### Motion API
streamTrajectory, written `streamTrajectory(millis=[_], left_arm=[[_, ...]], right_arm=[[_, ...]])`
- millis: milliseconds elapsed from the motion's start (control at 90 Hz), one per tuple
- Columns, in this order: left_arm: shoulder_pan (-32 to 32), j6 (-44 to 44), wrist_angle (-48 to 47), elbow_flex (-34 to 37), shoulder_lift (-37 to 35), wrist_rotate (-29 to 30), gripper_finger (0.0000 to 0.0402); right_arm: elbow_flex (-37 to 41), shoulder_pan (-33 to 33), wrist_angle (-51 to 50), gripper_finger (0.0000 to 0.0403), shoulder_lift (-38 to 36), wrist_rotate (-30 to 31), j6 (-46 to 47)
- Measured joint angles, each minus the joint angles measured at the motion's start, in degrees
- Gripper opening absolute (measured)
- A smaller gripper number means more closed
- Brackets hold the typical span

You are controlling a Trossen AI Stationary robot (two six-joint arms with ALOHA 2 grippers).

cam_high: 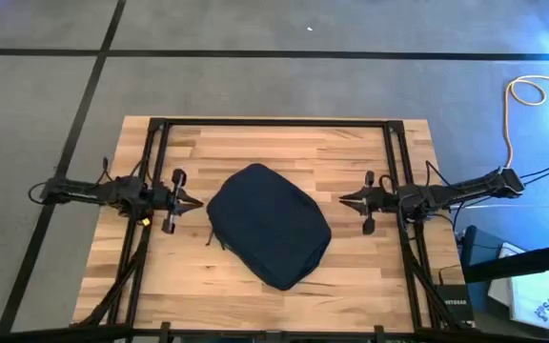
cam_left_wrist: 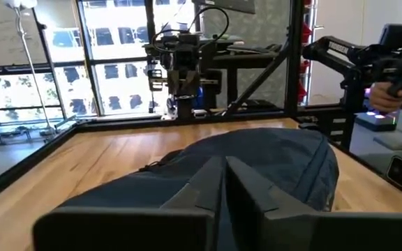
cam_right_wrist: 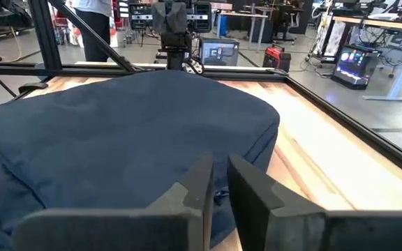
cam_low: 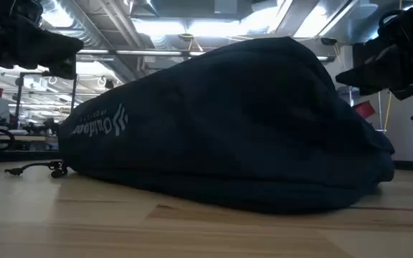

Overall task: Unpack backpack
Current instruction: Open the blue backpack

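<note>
backpack (cam_high: 269,225): big dark navy soft bag lying flat and diagonal in the middle of the high view, centre of the wooden table (cam_high: 351,152). Looks fully closed, nothing out of it yet afaict.

left gripper (cam_high: 193,202): sits at the left of the high view, tips just beside the bag's left edge, not touching. Jaws pinched nearly together with only a sliver of gap, holding nothing.

right gripper (cam_high: 347,199): mirror spot on the right, near the bag's upper right corner, also apart from it. Jaws close together with a narrow slot between them, empty too.

zipper pull (cam_low: 38,169): a little cord and tab trails out on the table at the lower left of the low view.

risk 1: soft fabric, so I'd guess a one-sided grab just drags or bunches the whole bag instead of opening it.

risk 2: that pull is small and low to the table; jaws this narrow could miss it or pinch cloth.

risk 3: the bag's lower end is some way in from the front edge in the high view, but a hard tug might slide it off.
</note>
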State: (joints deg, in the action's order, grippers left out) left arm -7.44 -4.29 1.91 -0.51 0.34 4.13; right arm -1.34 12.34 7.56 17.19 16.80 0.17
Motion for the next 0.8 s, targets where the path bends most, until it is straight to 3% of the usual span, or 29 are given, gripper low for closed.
streamTrajectory(millis=[367,533,644,800], left_arm=[[0.00,0.87,-0.76,0.02,0.01,0.08,0.0003],[0.00,0.80,-0.76,0.02,0.00,0.08,0.0003],[0.00,0.41,-0.77,0.02,0.00,0.10,0.0003],[0.00,0.42,-0.79,0.02,0.02,0.10,0.0003]], right_arm=[[0.00,0.00,0.02,0.0028,0.00,-0.16,-0.43],[0.00,0.02,2.69,0.0028,0.43,-4.48,1.28],[-0.20,0.02,7.94,0.0028,3.05,-9.66,1.48],[-2.07,0.04,9.09,0.0028,10.02,-10.01,1.52]])
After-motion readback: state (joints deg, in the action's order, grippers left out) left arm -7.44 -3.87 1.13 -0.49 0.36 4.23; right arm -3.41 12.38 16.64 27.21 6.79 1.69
